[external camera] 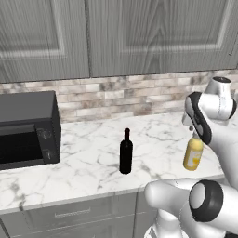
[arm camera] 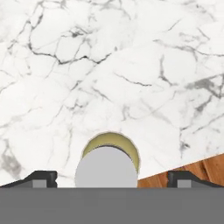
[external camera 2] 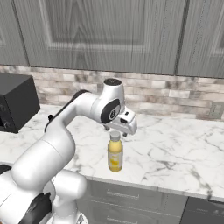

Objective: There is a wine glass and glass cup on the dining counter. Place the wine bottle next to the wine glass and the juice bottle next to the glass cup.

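Observation:
The juice bottle (external camera: 193, 155) (external camera 2: 115, 152), yellow-orange with a pale cap, stands upright near the front edge of a marble worktop (external camera: 93, 167). My gripper (external camera: 192, 132) (external camera 2: 115, 130) hangs open straight above its cap, pointing down. In the hand view the round cap of the juice bottle (arm camera: 106, 168) lies between my two fingertips (arm camera: 41, 178), apart from both. The wine bottle (external camera: 126, 153), slim and black, stands upright to the left of the juice bottle. The wine glass, the glass cup and the dining counter are out of view.
A black microwave (external camera: 28, 130) (external camera 2: 15, 107) sits at the worktop's left end. Grey wall cabinets (external camera: 116, 32) hang above a brick backsplash (external camera: 125, 95). A wall socket (external camera 2: 215, 110) is at the right. Wooden floor (arm camera: 197, 173) shows past the worktop's front edge.

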Tool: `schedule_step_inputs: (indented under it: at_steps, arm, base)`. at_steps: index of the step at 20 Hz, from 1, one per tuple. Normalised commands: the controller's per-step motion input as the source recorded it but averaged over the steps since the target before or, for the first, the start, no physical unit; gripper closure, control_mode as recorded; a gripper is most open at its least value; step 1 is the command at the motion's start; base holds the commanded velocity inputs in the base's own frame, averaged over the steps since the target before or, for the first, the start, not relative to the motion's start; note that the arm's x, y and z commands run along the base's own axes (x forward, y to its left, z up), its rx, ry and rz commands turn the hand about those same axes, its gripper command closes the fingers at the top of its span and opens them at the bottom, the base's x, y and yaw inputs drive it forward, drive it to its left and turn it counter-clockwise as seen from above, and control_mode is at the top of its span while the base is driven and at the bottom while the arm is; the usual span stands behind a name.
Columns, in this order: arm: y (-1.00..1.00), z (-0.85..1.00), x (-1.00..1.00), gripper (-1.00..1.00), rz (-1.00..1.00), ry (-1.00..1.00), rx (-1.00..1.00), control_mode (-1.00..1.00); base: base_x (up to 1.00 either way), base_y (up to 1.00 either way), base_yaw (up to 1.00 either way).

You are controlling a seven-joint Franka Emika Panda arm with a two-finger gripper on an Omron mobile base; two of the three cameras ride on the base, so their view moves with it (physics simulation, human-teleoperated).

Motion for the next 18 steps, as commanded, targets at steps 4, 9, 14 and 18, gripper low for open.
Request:
schedule_step_inputs:
  at_steps: [4, 9, 14, 18]
  arm:
    - [-0.02, -0.18, -0.01, -1.0, -0.08, 0.08, 0.0, -1.0]
    - [0.0, -0.27, 0.12, -1.0, -0.05, 0.07, 0.0, -1.0]
    - [0.01, -0.13, 0.0, -1.0, -0.03, 0.06, 0.03, -1.0]
    - [0.0, -0.04, -0.05, -1.0, -0.05, 0.07, 0.04, -1.0]
  base:
    - [0.0, 0.0, 0.0]
    - [0.0, 0.0, 0.0]
    - [0.0, 0.0, 0.0]
    - [0.0, 0.0, 0.0]
